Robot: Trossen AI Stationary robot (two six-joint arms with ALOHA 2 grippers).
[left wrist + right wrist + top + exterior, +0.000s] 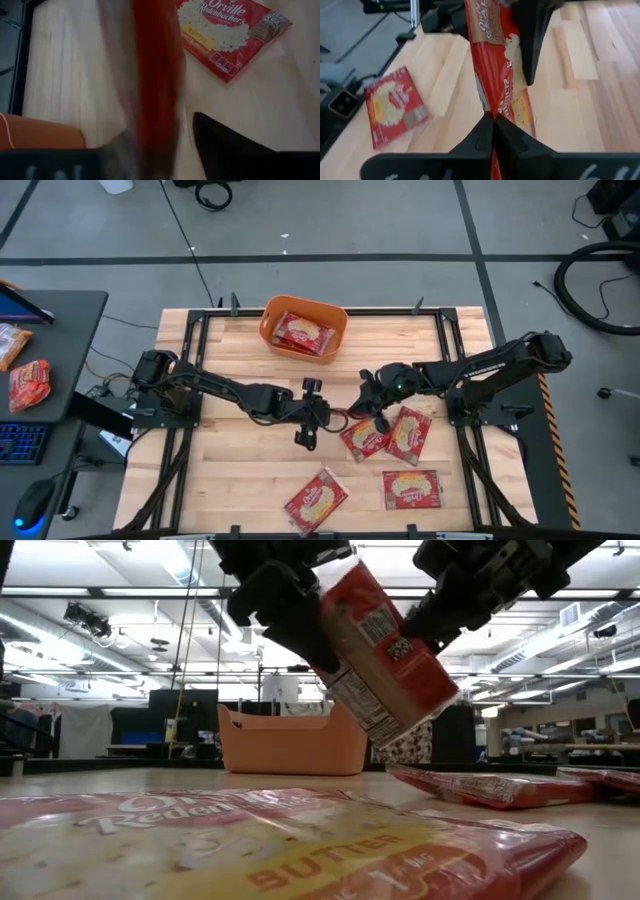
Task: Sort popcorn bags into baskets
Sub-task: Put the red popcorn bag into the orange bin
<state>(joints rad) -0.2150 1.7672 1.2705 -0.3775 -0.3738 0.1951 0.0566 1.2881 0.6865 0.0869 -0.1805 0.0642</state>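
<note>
One red popcorn bag (375,650) hangs in the air over the middle of the table, tilted and held by my right gripper. My left gripper (290,615) is closing on its left side and my right gripper (450,605) is shut on its right side. From above, the bag shows edge-on (343,417) between the left gripper (310,417) and the right gripper (375,402). The orange tub (305,310) stands at the far edge with bags (303,333) lying flat inside. Several more bags lie flat on the table (408,433) (316,500) (411,489). My left gripper has the bag between its fingers (225,145); the red foil (155,85) runs through the jaws as a blur, so the exact part is unclear. In the low view the fingers sit on the bag's upper left edge (325,635). The bag is lifted clear and tilted. My right gripper pinches an edge of the same bag (492,107) between its two fingertips (480,132). The bag stands on edge and runs away from the fingers toward the left arm's finger (530,40) at its far end. It is clear of the table.
A bag (365,438) lies directly under the held one, beside another (395,105) toward the near edge. One bag (280,840) lies close before the low camera. Bare wood lies left of centre (230,470). A side desk with snack packets (28,383) stands off the table's left.
</note>
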